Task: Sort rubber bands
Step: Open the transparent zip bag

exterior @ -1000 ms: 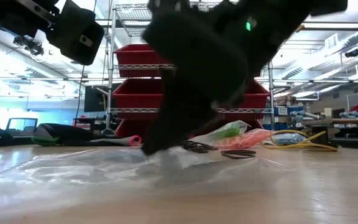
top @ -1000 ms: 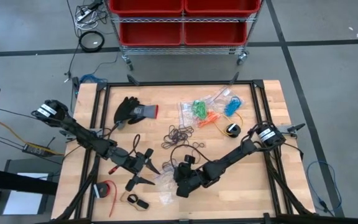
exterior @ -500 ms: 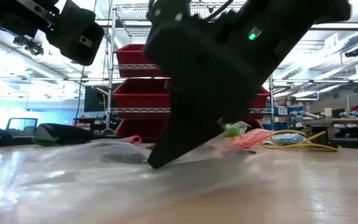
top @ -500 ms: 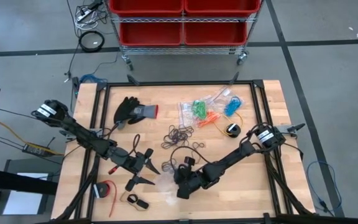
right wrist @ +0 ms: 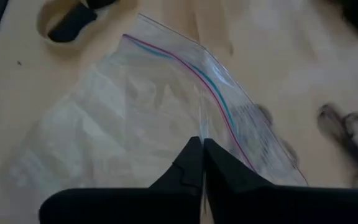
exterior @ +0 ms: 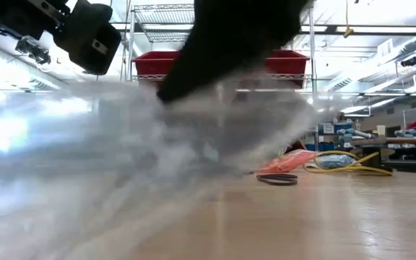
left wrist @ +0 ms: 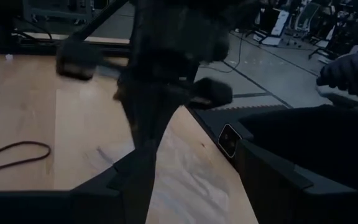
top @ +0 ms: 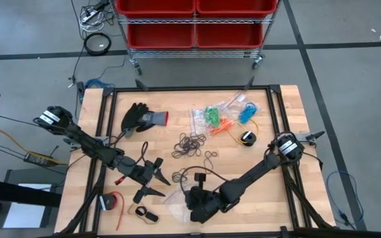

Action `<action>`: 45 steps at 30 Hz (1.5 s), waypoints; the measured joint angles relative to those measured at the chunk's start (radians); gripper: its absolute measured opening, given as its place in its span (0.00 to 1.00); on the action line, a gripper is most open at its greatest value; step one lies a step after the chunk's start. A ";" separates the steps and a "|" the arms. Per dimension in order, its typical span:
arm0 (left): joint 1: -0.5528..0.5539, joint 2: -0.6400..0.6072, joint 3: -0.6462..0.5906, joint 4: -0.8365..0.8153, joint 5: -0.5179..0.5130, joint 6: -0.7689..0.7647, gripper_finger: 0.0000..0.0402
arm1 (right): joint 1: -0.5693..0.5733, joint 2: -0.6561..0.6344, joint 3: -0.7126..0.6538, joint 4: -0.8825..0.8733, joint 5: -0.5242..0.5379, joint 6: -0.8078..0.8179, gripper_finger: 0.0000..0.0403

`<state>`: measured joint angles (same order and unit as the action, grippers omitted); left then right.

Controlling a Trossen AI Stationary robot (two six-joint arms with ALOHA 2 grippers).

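A clear zip bag (right wrist: 135,118) with a pink and blue zip strip is held up by my right gripper (right wrist: 202,144), which is shut on it near the table's front middle (top: 189,198). Loose black rubber bands (top: 190,142) lie on the wood at the table's middle. Beyond them lie clear bags of green (top: 210,116), orange (top: 223,124) and blue bands (top: 247,112). My left gripper (top: 164,188) hangs open just left of the bag, touching nothing. One black band (left wrist: 14,154) lies flat in the left wrist view. My right gripper pinches the bag's wall at a crease (right wrist: 201,132) just under the zip strip, between its two fingertips. The fingers slant down from the table's right. The bag (exterior: 157,152) hangs from them, raised, and its lower part spreads down toward the table top.
A black glove (top: 141,118) lies at the far left. A red tape roll (top: 113,201) and a small dark item (top: 144,213) sit at the near left. A black round object (top: 247,137) on a yellow cable lies at the right. Red bins (top: 194,20) stand behind the table.
My right gripper has taken hold of the clear bag, risen and drawn back toward the table's near edge. The bag lay flat on the wood; now its upper part is pulled up off the table.
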<state>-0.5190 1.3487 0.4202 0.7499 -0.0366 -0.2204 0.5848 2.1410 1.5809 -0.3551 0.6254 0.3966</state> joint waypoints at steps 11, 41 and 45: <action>0.000 0.000 0.000 0.122 0.022 -0.154 0.57 | 0.050 -0.001 0.231 -0.310 0.085 -0.012 0.00; 0.043 -0.003 0.000 0.031 -0.088 -0.341 0.56 | 0.124 -0.001 0.253 -0.276 0.209 -0.122 0.00; 0.041 -0.003 0.000 0.033 -0.065 -0.338 0.56 | 0.124 -0.001 0.253 -0.275 0.216 -0.130 0.00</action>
<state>-0.4780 1.3453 0.4206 0.7826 -0.1013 -0.5585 0.7086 2.1399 1.8343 -0.6304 0.8411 0.2667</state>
